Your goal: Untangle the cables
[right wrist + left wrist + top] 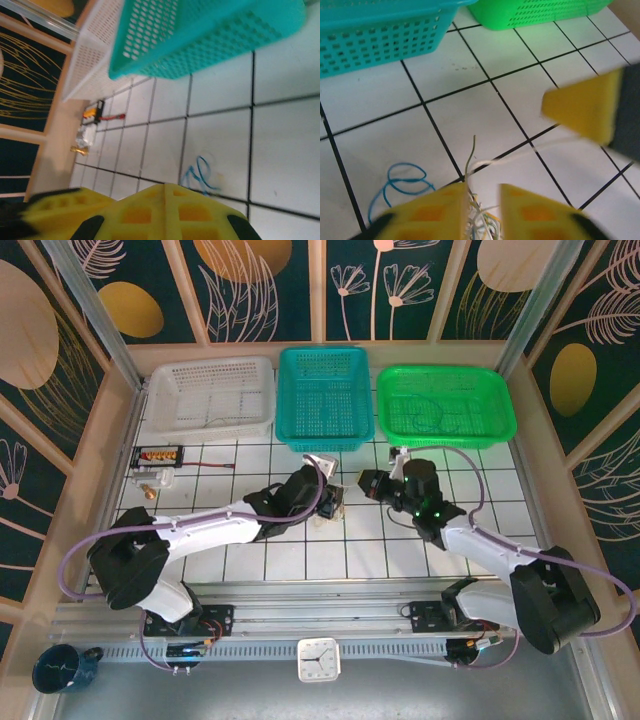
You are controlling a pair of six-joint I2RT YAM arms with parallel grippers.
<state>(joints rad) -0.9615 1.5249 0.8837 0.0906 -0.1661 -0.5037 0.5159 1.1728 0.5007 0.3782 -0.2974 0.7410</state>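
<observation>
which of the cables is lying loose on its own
The blue cable, looped on the tile beside the left gripper. The whitish cables bunch between that gripper's fingers.

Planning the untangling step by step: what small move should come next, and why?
Probably draw the right gripper slowly away from the knot. It is shut, seemingly on the white wire, which runs stretched from the knot. The knot sits between the parted fingers of the left gripper, so that strand may slide free.

Left claw [332, 502] beside right claw [366, 483]
</observation>
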